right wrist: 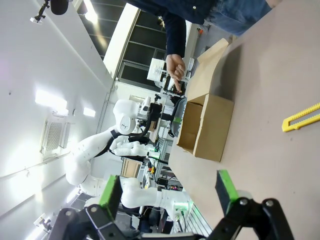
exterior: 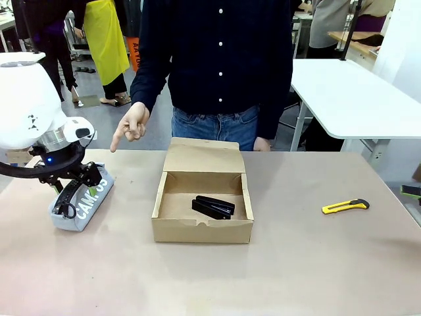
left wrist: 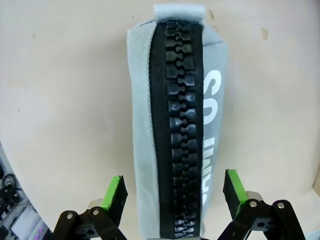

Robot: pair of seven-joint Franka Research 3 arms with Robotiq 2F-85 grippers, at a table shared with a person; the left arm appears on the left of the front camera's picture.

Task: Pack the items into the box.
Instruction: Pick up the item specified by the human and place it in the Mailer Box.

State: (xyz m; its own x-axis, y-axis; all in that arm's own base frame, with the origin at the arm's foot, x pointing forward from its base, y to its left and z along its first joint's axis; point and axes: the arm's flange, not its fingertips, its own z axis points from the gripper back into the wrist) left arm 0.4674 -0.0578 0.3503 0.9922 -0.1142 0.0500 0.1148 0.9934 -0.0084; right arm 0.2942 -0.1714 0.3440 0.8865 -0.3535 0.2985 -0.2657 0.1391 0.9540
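Observation:
The grey "CAMPUS" pouch (exterior: 89, 197) lies on the table at the far left, its black zipper facing up. My left gripper (exterior: 69, 195) hangs low over its middle. In the left wrist view the pouch (left wrist: 142, 125) runs lengthwise between the green pads (left wrist: 116, 192), and the left gripper (left wrist: 175, 190) is open and straddles it. The black stapler (exterior: 212, 207) lies inside the brown cardboard box (exterior: 200, 230), whose flap lid stands up at the back. My right gripper (right wrist: 167, 189) is open and holds nothing, off to the side of the box (right wrist: 212, 127).
A yellow utility knife (exterior: 345, 206) lies on the table right of the box, and it appears as the knife (right wrist: 302, 116) in the right wrist view. The person stands behind the box with a hand (exterior: 131, 124) pointing down towards the pouch side.

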